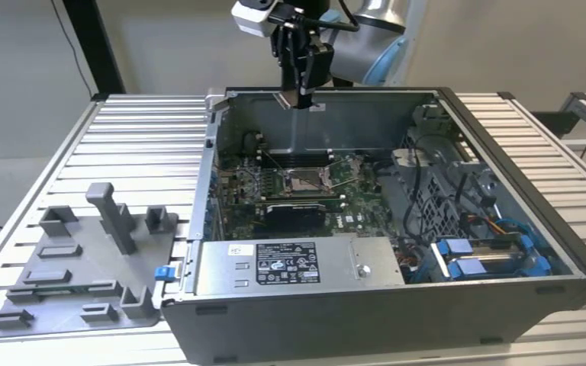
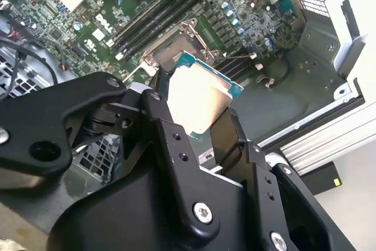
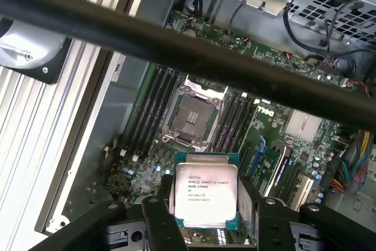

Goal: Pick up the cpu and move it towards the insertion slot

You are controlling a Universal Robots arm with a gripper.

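The cpu (image 3: 206, 195) sits pinched between the two black fingers (image 3: 157, 221) of the hand (image 1: 301, 97), its silvery lid facing the camera in the first wrist view and its teal edge showing in the second wrist view (image 2: 200, 103). In the exterior view the hand hangs at the top centre of the frame, above the rear wall of the open computer case (image 1: 537, 229), well clear of the motherboard (image 1: 359, 217) below.

The insertion slot (image 1: 301, 181) lies in the middle of the case in the exterior view, one square socket with a shiny metal frame. In the first wrist view it (image 3: 192, 116) is in the centre of the frame, just above the held chip, uncovered and apart from it. Banks of dark memory slots (image 3: 150, 116) flank the socket on both sides.

A black bar (image 3: 176, 48) crosses the first wrist view diagonally, blurred and close to the lens. One power supply box (image 1: 283, 265) fills the case's lower centre, with blue drive brackets (image 1: 491, 255) at lower right. On the ribbed worktop (image 1: 130, 145), at lower left of the exterior view, stands one grey plastic fixture tray (image 1: 85, 267) with several upright blocks.
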